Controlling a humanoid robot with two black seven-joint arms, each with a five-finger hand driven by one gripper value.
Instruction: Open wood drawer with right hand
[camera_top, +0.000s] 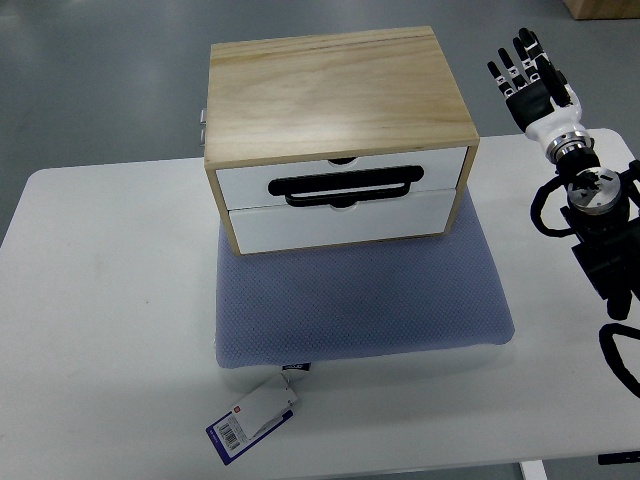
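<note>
One wood drawer box, two shut drawers, one right robot hand, fingers spread, empty

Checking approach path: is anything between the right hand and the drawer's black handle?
Nothing visible. The right hand is raised to the right of the wooden box; the handle faces front, unobstructed.

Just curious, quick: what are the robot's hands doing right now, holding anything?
Right hand: open, fingers spread, holding nothing, off to the right of the drawer box.
Left hand: not in view.
</note>
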